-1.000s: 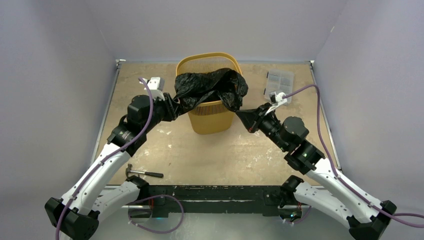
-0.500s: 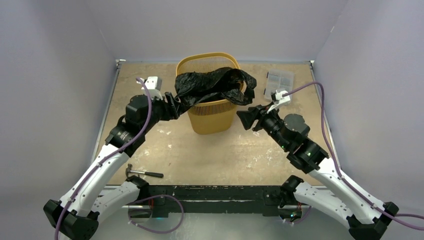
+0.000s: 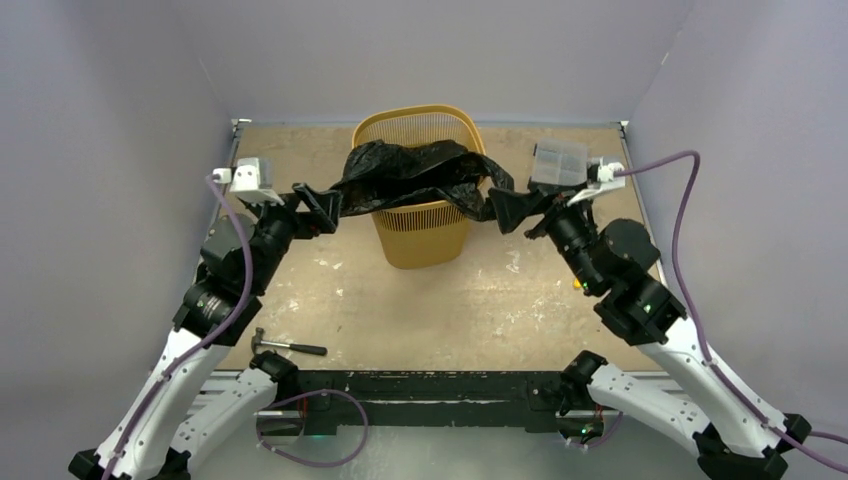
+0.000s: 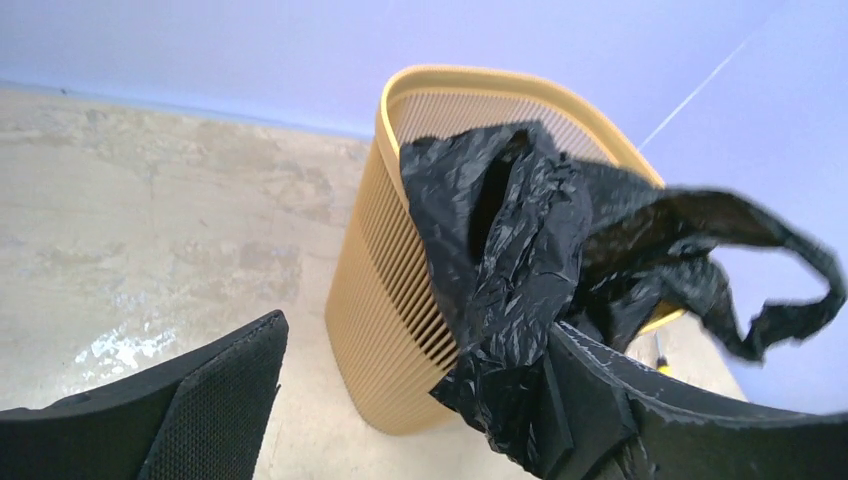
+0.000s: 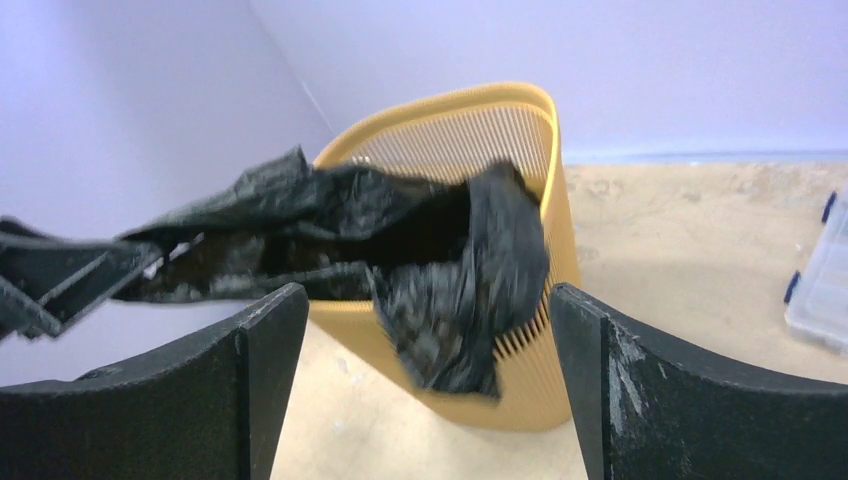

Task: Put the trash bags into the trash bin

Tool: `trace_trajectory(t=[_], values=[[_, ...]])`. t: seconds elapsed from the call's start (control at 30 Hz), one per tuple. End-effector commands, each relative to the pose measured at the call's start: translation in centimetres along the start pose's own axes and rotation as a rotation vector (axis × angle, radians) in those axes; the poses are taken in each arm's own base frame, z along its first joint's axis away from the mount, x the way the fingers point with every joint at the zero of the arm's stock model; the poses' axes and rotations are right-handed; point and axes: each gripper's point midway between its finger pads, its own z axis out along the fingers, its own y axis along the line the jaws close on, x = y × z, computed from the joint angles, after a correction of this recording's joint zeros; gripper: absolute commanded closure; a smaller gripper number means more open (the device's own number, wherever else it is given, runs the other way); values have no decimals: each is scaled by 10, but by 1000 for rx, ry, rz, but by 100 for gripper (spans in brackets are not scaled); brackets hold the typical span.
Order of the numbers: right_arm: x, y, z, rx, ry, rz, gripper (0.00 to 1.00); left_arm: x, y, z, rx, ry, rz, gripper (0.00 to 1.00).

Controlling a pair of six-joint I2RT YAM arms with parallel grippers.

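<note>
— Two tools, and neither one grasping?

— So it looks. The left tool [image 3: 320,203] sits at the bin's 9 o'clock side with its jaws spread wide. In its wrist view a fold of the trash bag [image 3: 415,175] lies against one finger, but nothing pinches it. The right tool [image 3: 512,211], at 3 o'clock, is spread just as wide, and the film hangs ahead of it with none clamped.

— Where is the bag, then?

— Draped over the mouth of the orange mesh trash bin [image 3: 420,240], which stands at 12 o'clock on the table [image 3: 450,310]. It sags over the 6 o'clock rim and trails outside the wall at 9 and 3 o'clock. The 12 o'clock part of the opening is uncovered. I'd call it half in at best.

— How will it handle?

— It is thin, glossy, wrinkled film, so I judge it very light, limp and slippery. It won't push. It will crumple, and it may slide over the rim or snag on a finger. The bin looks light too and could tip if the film is dragged sideways.

— Where to take hold?

— On the bunched tails hanging outside, where several layers stack. Lift them above the rim, then lower them toward the middle.
</note>
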Motion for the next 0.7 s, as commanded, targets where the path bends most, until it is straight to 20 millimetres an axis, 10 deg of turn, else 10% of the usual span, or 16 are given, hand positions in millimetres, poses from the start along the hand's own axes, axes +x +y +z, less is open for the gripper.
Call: trace_trajectory(t=[0.0,0.3,0.67], values=[[-37,0,25,122,-30,5,6,-57,-4,-11,-19,-191,-35,16],[-54,21,72,112,-23,-52,6,-35,-14,29,-29,-22,21,15],[-58,-3,119,-8,110,-70,5,-37,-40,23,107,59,105,7]])
